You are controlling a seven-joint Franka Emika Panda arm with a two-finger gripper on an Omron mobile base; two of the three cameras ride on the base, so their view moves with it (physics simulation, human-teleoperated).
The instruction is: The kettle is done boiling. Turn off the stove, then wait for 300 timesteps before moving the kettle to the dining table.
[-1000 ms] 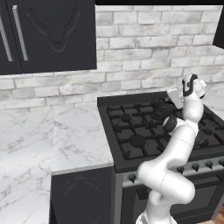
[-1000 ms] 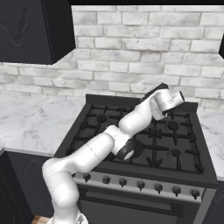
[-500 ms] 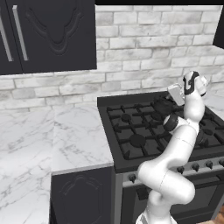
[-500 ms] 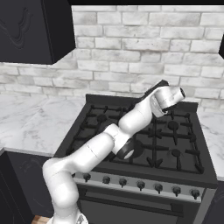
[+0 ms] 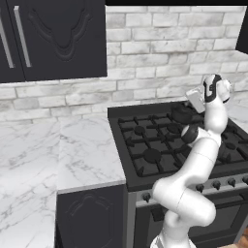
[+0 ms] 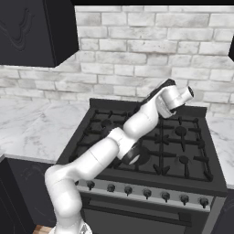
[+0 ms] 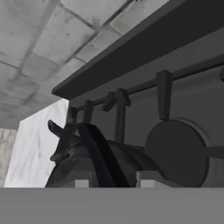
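Hand view: end effector (image 7: 107,183) closed narrowly around the kettle's (image 7: 94,164) arched handle; an off-centre grip could tip it against the stove (image 5: 160,140) grates.

We see a white brick wall (image 5: 145,68); below it lies a marble counter (image 5: 53,155), with black upper cabinets (image 5: 53,38) mounted on the wall.

black stove (image 5: 160,145) between marble counters (image 5: 72,150), kettle (image 5: 181,114) held above back grate
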